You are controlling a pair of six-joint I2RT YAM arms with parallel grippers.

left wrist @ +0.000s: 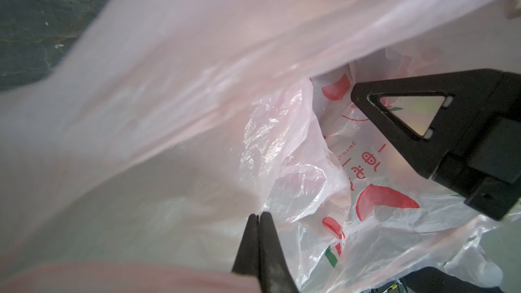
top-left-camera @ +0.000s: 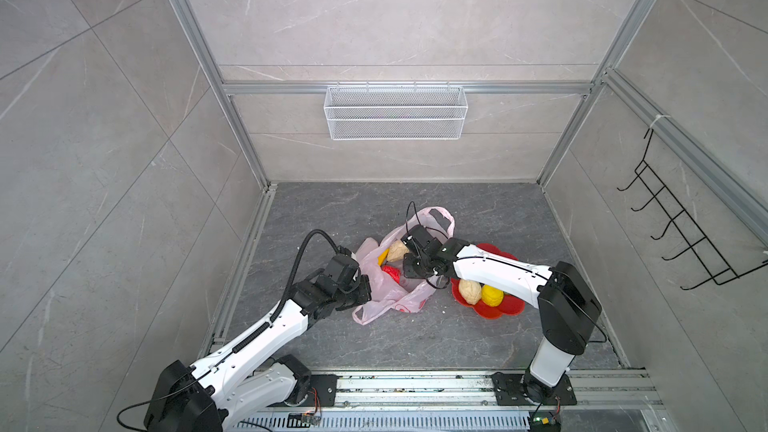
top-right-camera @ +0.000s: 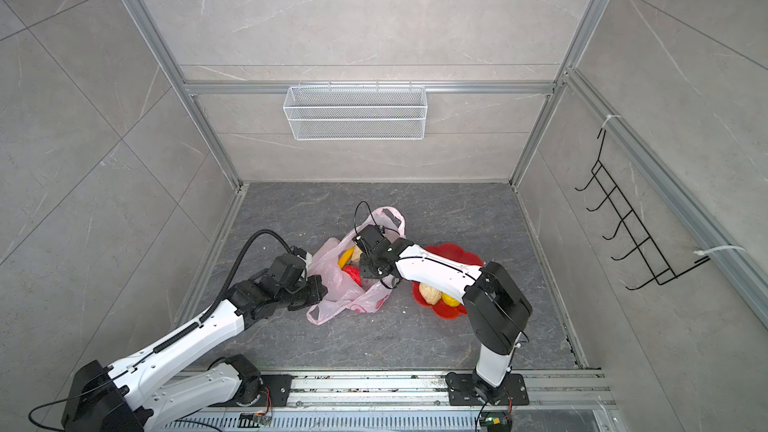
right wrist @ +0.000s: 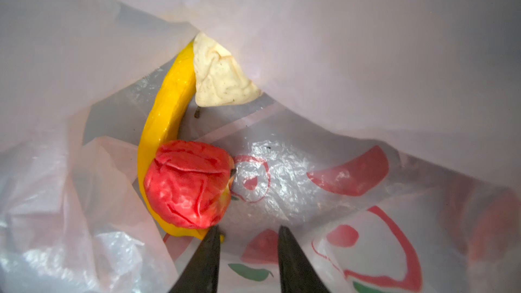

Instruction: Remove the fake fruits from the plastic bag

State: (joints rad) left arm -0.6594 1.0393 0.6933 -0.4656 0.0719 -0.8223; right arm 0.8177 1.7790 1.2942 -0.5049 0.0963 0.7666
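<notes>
- Pink, thin and crinkled, the plastic bag lies in the middle of the dark surface with its mouth gaping.
- The left hand is clenched on a fold at the bag's left edge.
- The right hand reaches inside the bag, fingers parted and grasping nothing, one tip just beside the red fruit.
- Inside the bag are that red fruit, a yellow banana touching it, and a cream fruit at the banana's far end.
- Outside it, a pale fruit and a yellow fruit sit touching in the red dish, just right of the bag.
</notes>
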